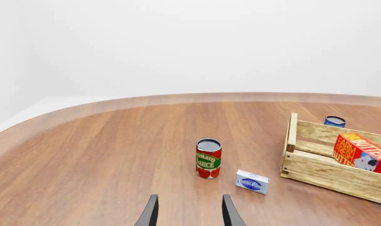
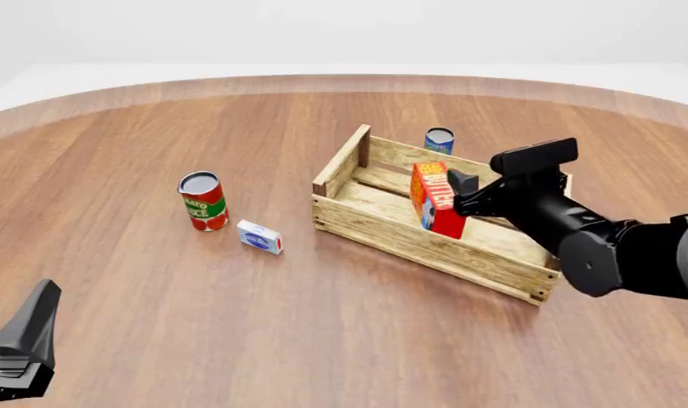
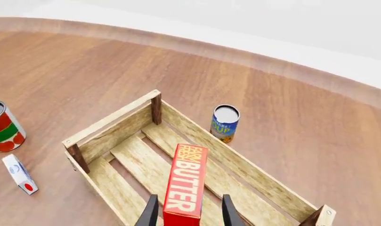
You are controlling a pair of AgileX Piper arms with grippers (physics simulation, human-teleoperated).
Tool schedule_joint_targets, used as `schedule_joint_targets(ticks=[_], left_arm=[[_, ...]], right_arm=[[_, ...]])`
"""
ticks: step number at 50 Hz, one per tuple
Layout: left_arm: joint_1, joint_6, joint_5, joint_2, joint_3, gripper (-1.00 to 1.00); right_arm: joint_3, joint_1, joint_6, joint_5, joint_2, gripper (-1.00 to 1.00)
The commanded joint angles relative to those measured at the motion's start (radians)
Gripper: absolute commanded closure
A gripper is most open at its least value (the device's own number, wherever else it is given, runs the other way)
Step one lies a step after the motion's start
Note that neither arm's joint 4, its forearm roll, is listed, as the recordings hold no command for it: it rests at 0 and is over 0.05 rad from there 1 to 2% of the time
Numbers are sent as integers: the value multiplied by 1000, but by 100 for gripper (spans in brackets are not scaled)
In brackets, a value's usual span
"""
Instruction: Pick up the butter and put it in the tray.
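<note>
Butter [image 2: 435, 200] is the red-orange carton at your right tool [image 3: 186, 215], whose two dark fingers sit open on either side of the carton's narrow width. It stands upright inside the tray [image 2: 380, 231], over the slatted floor toward the tray's right half; it rests on the slats.

Nearest to you, at the front view's lower left, your left tool [image 1: 189, 213] hovers over bare worktop [image 2: 321, 340] with its fingers parted and nothing between them.

Farther out on the left, a small white-blue box [image 2: 258, 237] lies flat on the worktop. Just beyond it and slightly left stands a tomato sauce can [image 2: 203, 201], upright, red with a green band, near the box but apart from it.

The tray lies right of centre, turned at an angle, its near left corner closest to the box.

Beyond the tray's far wall stands a blue soup can [image 2: 439, 140], upright, just outside the tray.
</note>
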Motion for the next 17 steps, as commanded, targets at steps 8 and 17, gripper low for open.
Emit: schedule_joint_targets(ticks=[8, 17], left_arm=[[0, 0, 0, 0, 0, -100], [0, 0, 0, 0, 0, -100]], right_arm=[[24, 9, 17, 26, -84, -100], [24, 15, 15, 31, -105, -100]])
